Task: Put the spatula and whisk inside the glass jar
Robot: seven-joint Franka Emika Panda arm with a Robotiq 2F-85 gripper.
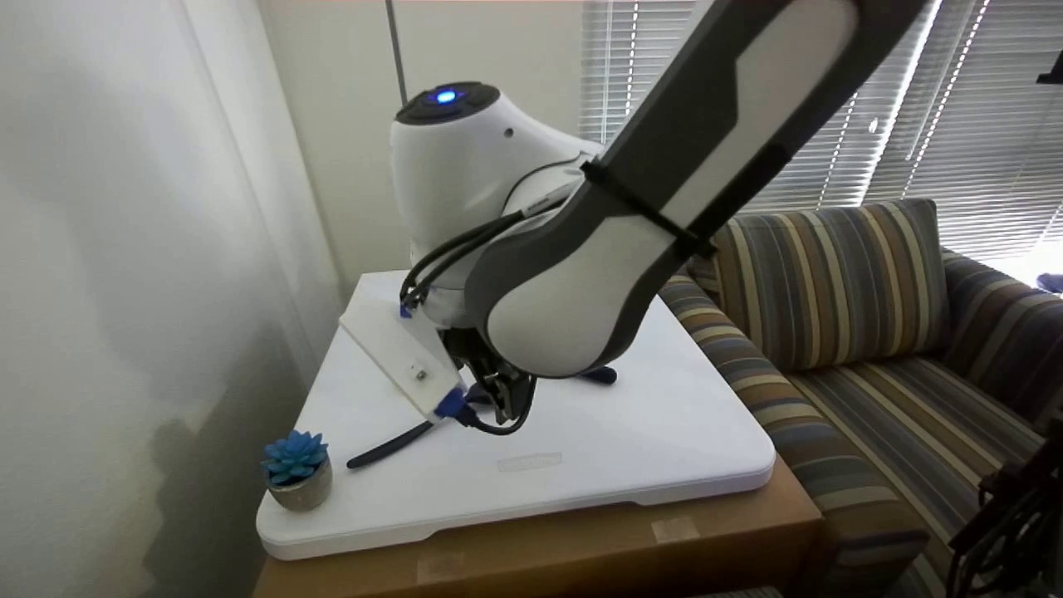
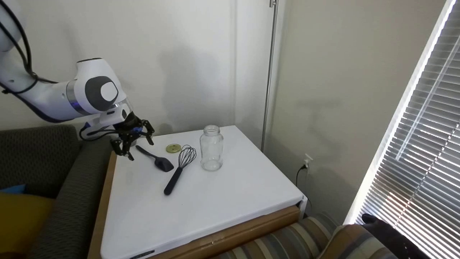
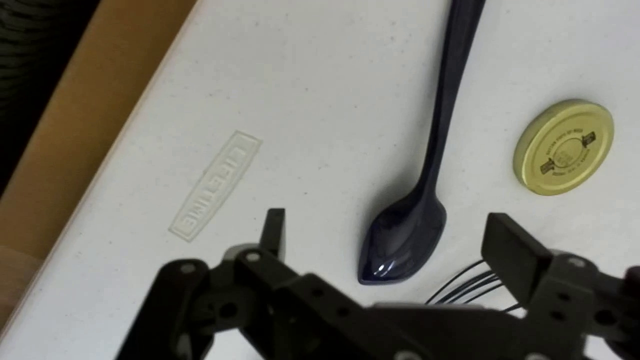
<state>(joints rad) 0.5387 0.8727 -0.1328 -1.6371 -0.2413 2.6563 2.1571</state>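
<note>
While the gripper (image 3: 392, 235) hovers, fingers apart, the spatula (image 3: 435, 150) is probably best pinched squarely across its handle, clear of the whisk (image 2: 178, 172).

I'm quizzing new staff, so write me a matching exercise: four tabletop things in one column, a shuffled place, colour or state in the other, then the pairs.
Things
1. spatula
2. balloon whisk
3. glass jar
4. jar lid

Places, colours, states
A. standing upright
B. whole head framed by the open gripper in the wrist view
C. gold
D. lying between the spatula and the glass jar

Pairs: 1-B; 2-D; 3-A; 4-C
</note>
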